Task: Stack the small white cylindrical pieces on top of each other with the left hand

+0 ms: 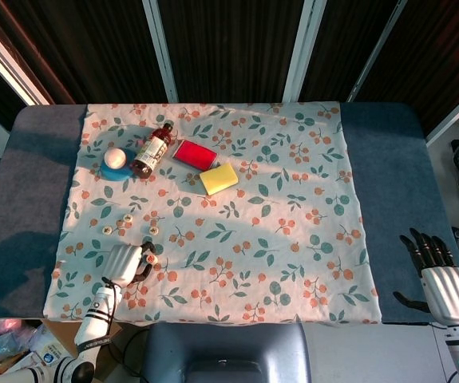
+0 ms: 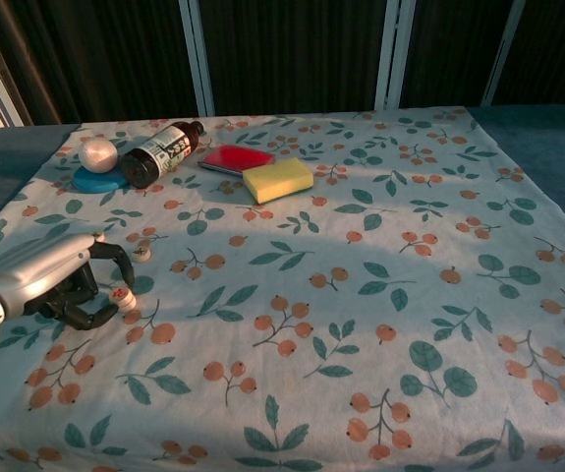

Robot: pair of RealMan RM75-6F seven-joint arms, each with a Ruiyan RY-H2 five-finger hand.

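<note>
Near the surface's front left corner, the left hand point(image 2: 51, 283) curls its fingers point(image 2: 105, 311) around a small white cylindrical piece point(image 2: 123, 299) standing on the floral cloth point(image 2: 361, 295). The right hand point(image 1: 443, 287) rests with fingers spread, holding nothing.

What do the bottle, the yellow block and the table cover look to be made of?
Bottle: probably clear plastic or glass, glossy, dark liquid showing through, paper-looking label. Yellow block: likely a sponge or foam, matte with soft rounded edges. Table cover: printed fabric, matte, with wrinkles and a leaf-and-berry pattern.
</note>
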